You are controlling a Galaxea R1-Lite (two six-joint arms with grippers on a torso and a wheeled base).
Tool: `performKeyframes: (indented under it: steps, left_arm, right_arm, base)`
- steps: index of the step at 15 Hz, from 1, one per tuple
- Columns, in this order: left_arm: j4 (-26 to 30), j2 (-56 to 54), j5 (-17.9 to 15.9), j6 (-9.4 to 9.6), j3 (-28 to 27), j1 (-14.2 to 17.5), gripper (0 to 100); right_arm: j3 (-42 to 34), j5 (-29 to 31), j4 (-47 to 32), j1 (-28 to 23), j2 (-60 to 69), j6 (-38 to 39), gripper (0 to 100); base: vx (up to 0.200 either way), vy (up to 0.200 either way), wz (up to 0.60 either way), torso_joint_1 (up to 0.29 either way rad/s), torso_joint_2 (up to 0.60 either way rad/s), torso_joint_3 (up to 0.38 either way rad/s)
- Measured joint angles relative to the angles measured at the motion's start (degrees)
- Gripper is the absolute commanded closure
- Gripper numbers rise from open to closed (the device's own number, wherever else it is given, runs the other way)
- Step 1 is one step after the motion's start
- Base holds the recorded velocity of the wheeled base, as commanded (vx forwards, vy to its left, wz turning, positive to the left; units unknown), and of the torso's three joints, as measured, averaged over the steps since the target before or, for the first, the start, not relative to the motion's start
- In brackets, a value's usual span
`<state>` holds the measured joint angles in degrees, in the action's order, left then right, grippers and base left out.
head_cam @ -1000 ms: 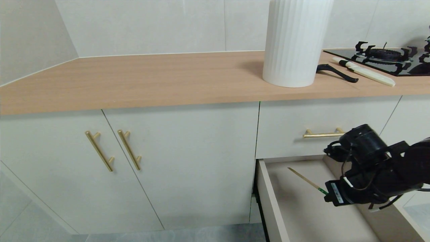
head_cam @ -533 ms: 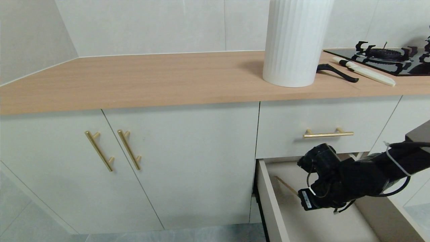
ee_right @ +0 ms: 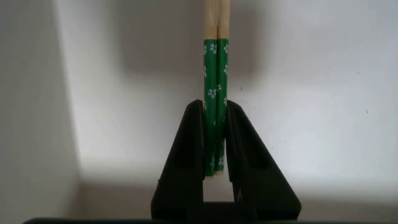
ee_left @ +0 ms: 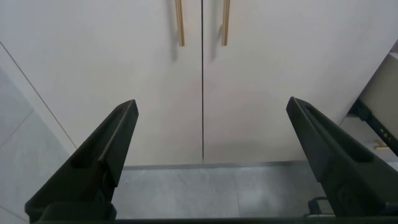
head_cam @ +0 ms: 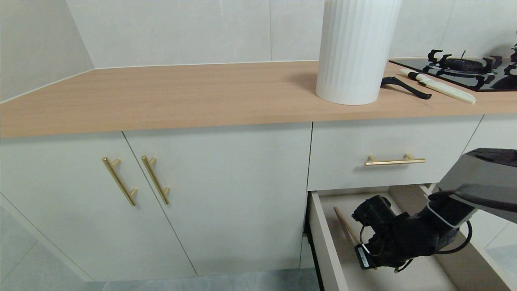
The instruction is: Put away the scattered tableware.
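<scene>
Right gripper [ee_right: 214, 124] is clamped tight on a pair of chopsticks [ee_right: 216, 62], both fingers pressing the green ends from either side, and the two sticks lie flush together between them. Those green ends carry a small white flower-like print, no lettering on them. The bare wooden lengths run straight out past the fingertips. From the head view the gripper sits low inside the open drawer [head_cam: 323, 230], and the chopsticks point toward the back, close along its left wall; whether they touch the drawer floor, I cannot tell. There's a white label [head_cam: 362, 255] on the gripper's housing, its print too small to read. Over to the left gripper [ee_left: 211, 104]: fingers spread wide apart, nothing between them, hanging in front of the cupboard doors [ee_left: 261, 93] with their two brass handles [ee_left: 179, 22]. Above the open drawer, a shut drawer with a brass bar handle [head_cam: 395, 161]. Up on the wooden counter [head_cam: 161, 93], a tall white ribbed vase [head_cam: 351, 52], a black handle [head_cam: 406, 87] just beside it, a cream-sheathed knife [head_cam: 440, 91], and the black stove [head_cam: 460, 66] at the far right.
</scene>
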<state>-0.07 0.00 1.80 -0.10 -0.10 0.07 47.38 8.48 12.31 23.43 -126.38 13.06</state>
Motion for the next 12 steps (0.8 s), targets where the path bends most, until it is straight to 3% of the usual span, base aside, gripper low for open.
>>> performKeyframes:
  steps: [7, 8, 12]
  left_arm:
    - [0.0, 0.0, 0.0, 0.0, 0.0, 0.0, 0]
    - [0.0, 0.0, 0.0, 0.02, 0.0, 0.0, 0]
    - [0.0, 0.0, 0.0, 0.02, 0.0, 0.0, 0]
  right_arm:
    - [-0.2, 1.9, 2.2, 0.0, -3.3, 0.1, 100]
    - [-0.1, 1.9, 2.2, 0.0, -3.5, 0.1, 0]
    - [0.0, 1.9, 2.3, 0.0, -3.7, 0.1, 0]
  base:
    - [0.0, 0.0, 0.0, 0.0, 0.0, 0.0]
    - [0.0, 0.0, 0.0, 0.0, 0.0, 0.0]
    - [0.0, 0.0, 0.0, 0.0, 0.0, 0.0]
